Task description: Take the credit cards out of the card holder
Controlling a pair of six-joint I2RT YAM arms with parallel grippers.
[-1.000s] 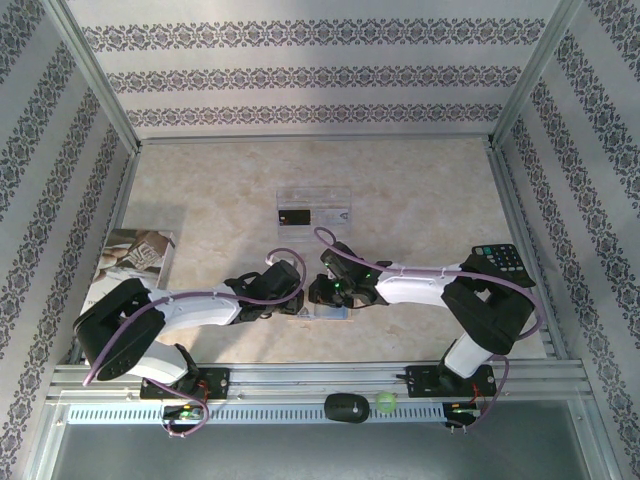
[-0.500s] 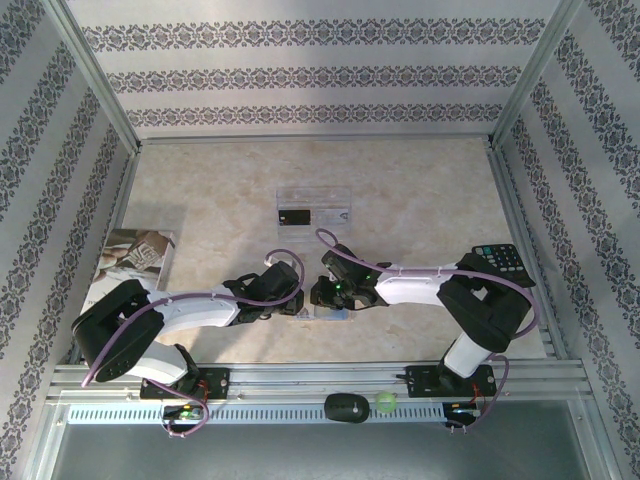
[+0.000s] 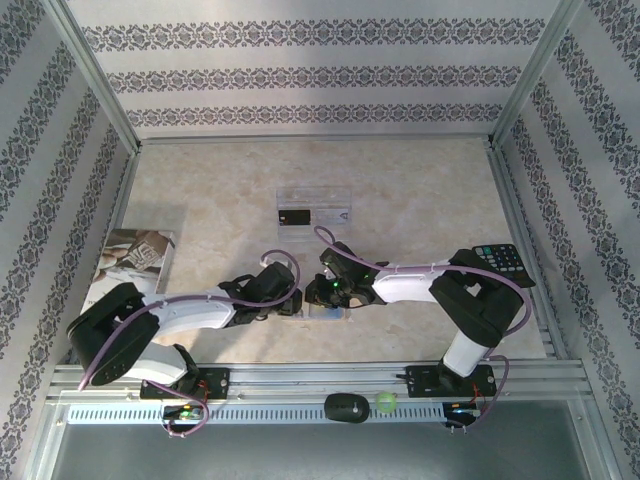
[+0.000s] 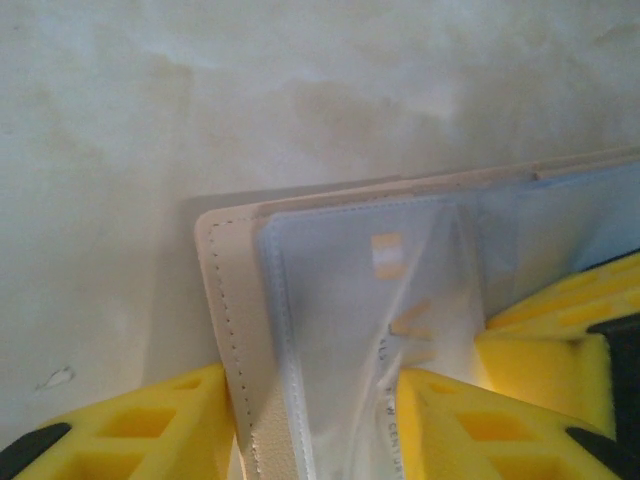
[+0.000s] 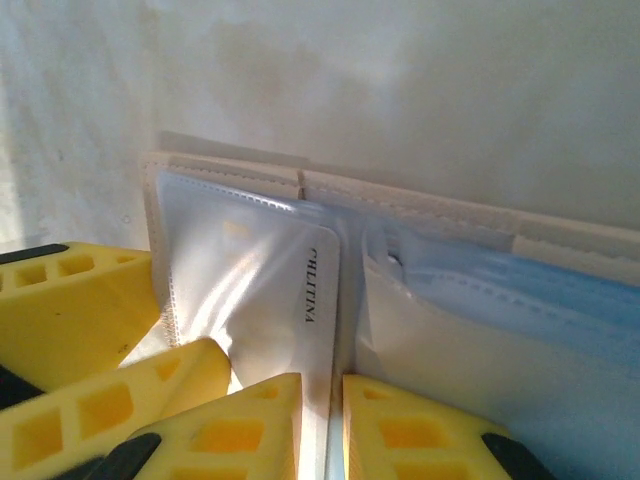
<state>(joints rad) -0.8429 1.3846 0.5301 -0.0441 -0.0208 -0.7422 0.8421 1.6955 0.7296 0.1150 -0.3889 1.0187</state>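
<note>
Two grippers were shown at the card holder, on the table near its front edge. At left, the left gripper was set astride its tan edge; whether it was clamped could not be told. At right, the right gripper was part open around the pale card, judged part-sleeved. A straight outward pull was called for once it had closed.

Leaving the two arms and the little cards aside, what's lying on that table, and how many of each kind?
booklet: 1
clear tray: 1
keypad device: 1
card holder: 1
Total: 4
</note>
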